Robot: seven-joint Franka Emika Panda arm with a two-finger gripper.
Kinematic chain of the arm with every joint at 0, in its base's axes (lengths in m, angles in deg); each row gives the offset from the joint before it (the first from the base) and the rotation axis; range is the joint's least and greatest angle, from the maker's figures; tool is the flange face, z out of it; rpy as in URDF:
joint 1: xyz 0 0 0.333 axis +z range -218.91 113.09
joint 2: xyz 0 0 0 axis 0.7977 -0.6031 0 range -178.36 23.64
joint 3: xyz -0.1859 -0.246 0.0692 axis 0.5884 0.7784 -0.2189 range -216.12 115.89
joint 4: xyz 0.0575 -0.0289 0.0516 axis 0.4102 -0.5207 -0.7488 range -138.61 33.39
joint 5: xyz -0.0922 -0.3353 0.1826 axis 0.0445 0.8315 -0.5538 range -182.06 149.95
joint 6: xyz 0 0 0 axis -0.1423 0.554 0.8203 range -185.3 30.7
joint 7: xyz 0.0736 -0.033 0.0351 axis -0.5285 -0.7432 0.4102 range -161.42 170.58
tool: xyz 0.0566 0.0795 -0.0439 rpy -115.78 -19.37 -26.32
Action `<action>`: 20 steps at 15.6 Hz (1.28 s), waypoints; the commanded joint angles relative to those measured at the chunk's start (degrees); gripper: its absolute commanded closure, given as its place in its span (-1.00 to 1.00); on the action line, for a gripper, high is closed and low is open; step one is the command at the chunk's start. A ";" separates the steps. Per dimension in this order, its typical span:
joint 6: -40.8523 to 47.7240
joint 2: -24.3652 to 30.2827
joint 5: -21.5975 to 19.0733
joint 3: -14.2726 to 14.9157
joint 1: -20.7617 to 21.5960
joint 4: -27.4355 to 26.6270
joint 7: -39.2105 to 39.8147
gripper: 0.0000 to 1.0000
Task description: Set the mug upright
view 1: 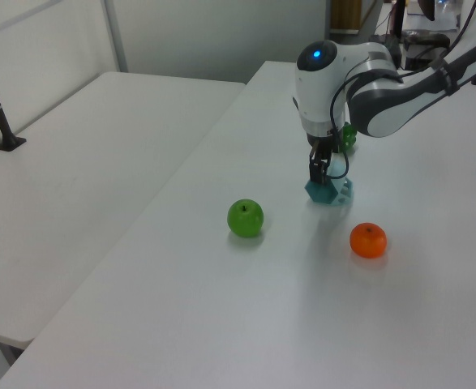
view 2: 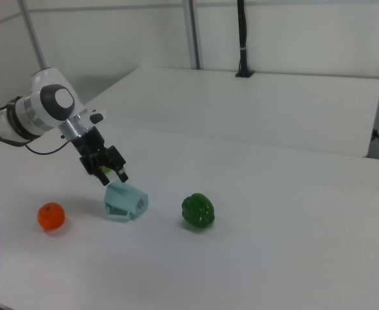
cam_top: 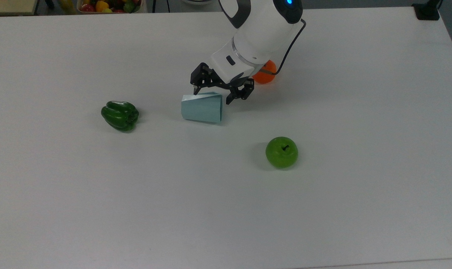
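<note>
Top view: mug [cam_top: 201, 108] on its side mid-table [cam_top: 226, 209], pepper [cam_top: 120, 115] well to its left, orange [cam_top: 266, 74] up-right behind the arm [cam_top: 261, 33], apple [cam_top: 281, 152] down-right. Gripper [cam_top: 213, 93] spread just above the mug's far edge. Fruit bin [cam_top: 108, 5] beyond the table's top edge.

The mug [cam_top: 202, 108] is lying on its side on the white table [cam_top: 226, 209] — wide end facing the top view's right. The gripper [cam_top: 212, 94] is hovering at its upper edge, fingers spread. A green pepper [cam_top: 120, 115], green apple [cam_top: 281, 152] and orange [cam_top: 267, 74] are sitting around it.
</note>
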 commanded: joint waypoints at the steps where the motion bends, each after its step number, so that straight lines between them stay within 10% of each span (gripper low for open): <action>1: -0.69 -1.33 4.43 -0.90 0.24 0.56 -4.40 -0.77; 11: -0.60 -2.31 11.56 -1.08 0.24 -0.68 -8.10 0.56; 20: -10.07 1.39 -1.96 0.59 -3.36 -0.14 -7.66 0.95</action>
